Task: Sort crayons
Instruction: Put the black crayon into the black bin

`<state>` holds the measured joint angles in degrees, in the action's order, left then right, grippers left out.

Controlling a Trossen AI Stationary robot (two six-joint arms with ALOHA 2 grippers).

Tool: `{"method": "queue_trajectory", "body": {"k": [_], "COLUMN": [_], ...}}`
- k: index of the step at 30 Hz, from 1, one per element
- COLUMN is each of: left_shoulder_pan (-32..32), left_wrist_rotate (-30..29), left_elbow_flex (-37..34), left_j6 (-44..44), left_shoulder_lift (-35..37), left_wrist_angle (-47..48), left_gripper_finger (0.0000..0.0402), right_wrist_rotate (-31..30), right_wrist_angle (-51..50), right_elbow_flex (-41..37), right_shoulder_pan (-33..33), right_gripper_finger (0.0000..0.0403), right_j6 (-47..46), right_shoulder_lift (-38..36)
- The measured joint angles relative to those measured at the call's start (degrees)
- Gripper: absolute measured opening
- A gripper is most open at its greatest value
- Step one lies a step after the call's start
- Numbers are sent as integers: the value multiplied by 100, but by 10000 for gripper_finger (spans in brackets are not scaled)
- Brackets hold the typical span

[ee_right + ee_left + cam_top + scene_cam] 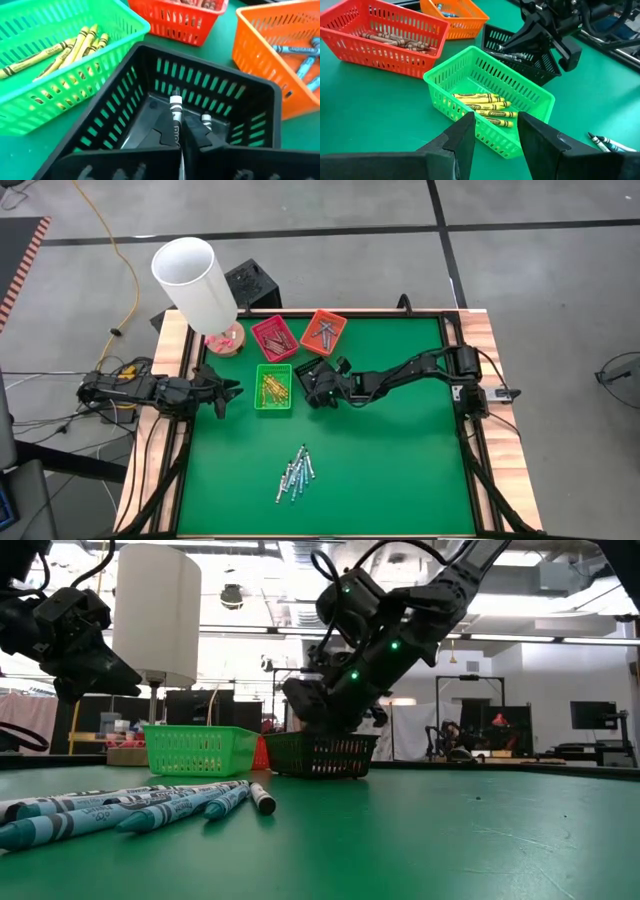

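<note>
Green-topped desk (400,460), four small trays. Right tool (181,131): inside the black tray (100,120), pinched shut on a grey-white crayon (175,112). Left tool (495,131): part open, empty, near the green tray (530,92). Loose crayons (297,474): mid-desk; likely light, stiff, prone to rolling; take mid-shaft.

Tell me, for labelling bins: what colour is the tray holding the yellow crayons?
Green tray; left wrist view.
</note>
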<state>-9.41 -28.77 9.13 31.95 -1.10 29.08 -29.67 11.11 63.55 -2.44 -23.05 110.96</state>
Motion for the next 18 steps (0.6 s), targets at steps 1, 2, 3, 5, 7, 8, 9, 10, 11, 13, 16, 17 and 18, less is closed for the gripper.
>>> {"method": "queue_trajectory", "body": {"k": [1,2,3,5,7,8,9,10,11,13,16,17,18], "left_shoulder_pan": [2,0,0,1,2,1,0,2,0,0,2,0,0], "left_wrist_rotate": [0,0,0,0,0,-1,-2,-2,-2,-2,-3,-2,-2], "left_elbow_flex": [0,0,0,0,0,0,0,0,0,0,0,0,0], "left_j6": [1,1,1,1,1,0,1,1,1,1,1,1,1], "left_shoulder_lift": [0,0,-1,-1,0,0,0,0,0,0,-1,0,0], "left_wrist_angle": [0,0,2,0,0,0,0,0,0,2,0,0,0], "left_gripper_finger": [137,137,137,137,137,137,137,137,137,137,137,137,137], "right_wrist_rotate": [4,4,3,4,4,4,4,4,4,-4,4,4,4], "right_wrist_angle": [-26,-52,-61,-83,-99,-97,-97,-103,-118,-148,-146,-146,-147], "right_elbow_flex": [0,0,0,0,0,0,0,0,0,0,0,0,0], "right_shoulder_pan": [0,0,0,2,2,2,2,0,0,-1,-31,-33,-33], "right_gripper_finger": [12,17,21,30,38,41,43,45,46,48,49,50,50], "right_j6": [-48,-88,-93,-94,-94,-94,-94,-96,-95,-95,-94,-94,-94], "right_shoulder_lift": [0,0,0,0,0,0,0,0,0,0,0,0,0]}}
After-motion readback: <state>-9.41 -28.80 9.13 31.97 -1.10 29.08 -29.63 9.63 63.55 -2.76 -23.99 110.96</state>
